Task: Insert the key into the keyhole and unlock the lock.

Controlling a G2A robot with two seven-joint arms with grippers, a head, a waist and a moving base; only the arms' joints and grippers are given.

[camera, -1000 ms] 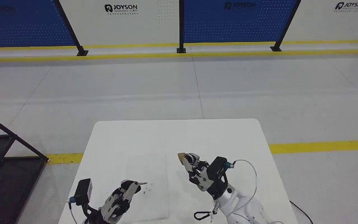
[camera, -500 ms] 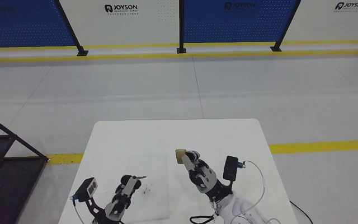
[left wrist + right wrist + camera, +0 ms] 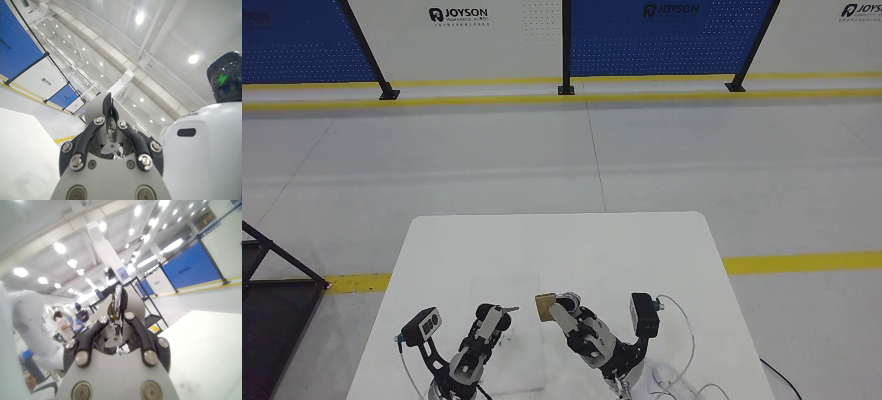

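Held pair: key (image 3: 508, 309), lock (image 3: 544, 305).
Left gripper (image 3: 109, 106) pinched on key, blade pointing at lock; right gripper (image 3: 121, 298) clamped on lock.

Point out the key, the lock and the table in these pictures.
key (image 3: 507, 309), top view, on its thin metal blade.
lock (image 3: 544, 305), top view, on its brass body.
table (image 3: 642, 250), top view, on the bare white top.

The top view looks steeply down from above the arms onto the table (image 3: 542, 240) and far blue barriers (image 3: 667, 35). Wrist cameras sit close behind the left gripper (image 3: 110, 102) and right gripper (image 3: 121, 294), facing the ceiling (image 3: 170, 28); all share table and barriers.
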